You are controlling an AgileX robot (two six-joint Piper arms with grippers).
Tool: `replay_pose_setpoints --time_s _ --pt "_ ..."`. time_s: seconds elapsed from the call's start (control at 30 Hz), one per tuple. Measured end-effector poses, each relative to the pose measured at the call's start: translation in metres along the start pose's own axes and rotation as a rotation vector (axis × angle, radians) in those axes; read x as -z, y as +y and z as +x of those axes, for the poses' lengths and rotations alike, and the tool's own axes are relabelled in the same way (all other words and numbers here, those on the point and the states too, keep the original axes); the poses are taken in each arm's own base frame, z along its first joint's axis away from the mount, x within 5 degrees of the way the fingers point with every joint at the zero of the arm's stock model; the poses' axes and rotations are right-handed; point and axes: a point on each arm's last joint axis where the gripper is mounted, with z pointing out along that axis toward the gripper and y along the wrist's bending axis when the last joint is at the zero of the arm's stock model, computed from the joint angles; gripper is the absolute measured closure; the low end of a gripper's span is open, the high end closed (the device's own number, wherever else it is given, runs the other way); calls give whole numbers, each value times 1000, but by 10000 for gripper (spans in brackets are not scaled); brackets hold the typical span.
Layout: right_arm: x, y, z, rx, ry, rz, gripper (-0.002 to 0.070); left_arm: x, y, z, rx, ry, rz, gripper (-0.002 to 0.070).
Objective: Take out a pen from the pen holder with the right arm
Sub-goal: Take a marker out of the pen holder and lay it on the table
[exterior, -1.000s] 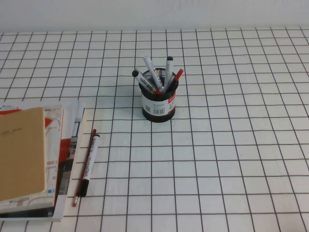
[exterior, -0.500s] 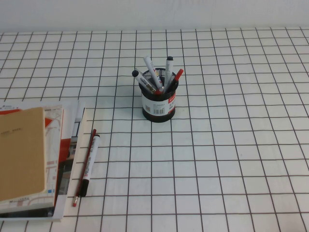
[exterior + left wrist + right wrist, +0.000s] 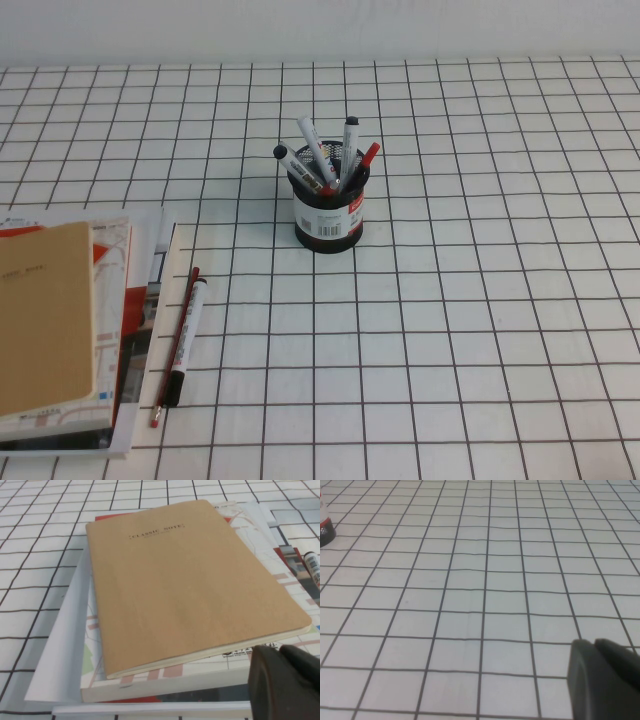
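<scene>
A black mesh pen holder [image 3: 328, 215] with a white label stands mid-table in the high view. It holds several pens: white markers with black caps [image 3: 317, 150] and a red pen [image 3: 366, 158]. Only the holder's bottom edge [image 3: 324, 527] shows in the right wrist view, far from my right gripper [image 3: 594, 645], which is shut and empty over bare checked cloth. My left gripper [image 3: 277, 652] is shut and empty above the near edge of a tan notebook [image 3: 190, 580]. Neither arm appears in the high view.
The tan notebook [image 3: 40, 315] lies on a stack of papers and booklets [image 3: 135, 330] at the table's left front. A loose marker [image 3: 187, 340] and a red pencil [image 3: 175, 345] lie beside the stack. White checked cloth [image 3: 480, 330] covers the table.
</scene>
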Motion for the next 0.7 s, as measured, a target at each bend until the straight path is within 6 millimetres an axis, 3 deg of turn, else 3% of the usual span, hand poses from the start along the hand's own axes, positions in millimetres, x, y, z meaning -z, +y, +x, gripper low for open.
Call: replay_pose_setpoints --time_s 0.37,0.7 --pt "0 1 -2 -23 -26 -10 692 0 0 0 0 0 0 679" --pt "2 5 -18 -304 -192 -88 692 0 0 0 0 0 0 679"
